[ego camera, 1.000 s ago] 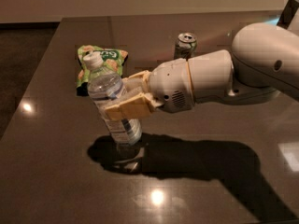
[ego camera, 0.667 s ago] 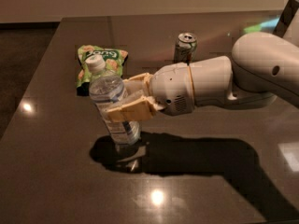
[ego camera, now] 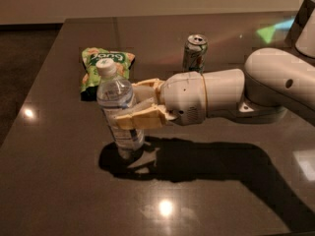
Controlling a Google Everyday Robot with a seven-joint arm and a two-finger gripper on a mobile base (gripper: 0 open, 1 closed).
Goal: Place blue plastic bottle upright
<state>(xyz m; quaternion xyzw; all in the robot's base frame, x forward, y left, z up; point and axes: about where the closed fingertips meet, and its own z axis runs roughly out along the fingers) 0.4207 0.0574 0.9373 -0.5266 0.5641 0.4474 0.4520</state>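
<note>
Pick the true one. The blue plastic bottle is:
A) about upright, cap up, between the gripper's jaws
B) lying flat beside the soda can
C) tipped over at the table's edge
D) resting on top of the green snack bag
A: the blue plastic bottle stands cap-up with its base down at the table, and the gripper is opening its jaws around the bottle's middle, nearer the camera than the soda can and the green snack bag.

The white, rounded robot arm (ego camera: 278,82) reaches in from the right, roughly level, its cylindrical wrist (ego camera: 197,100) pointing left. Its tan 2-finger gripper (ego camera: 122,113) sits left of centre, fingers (ego camera: 142,120) opening around the white-capped clear plastic bottle (ego camera: 115,95).
</note>
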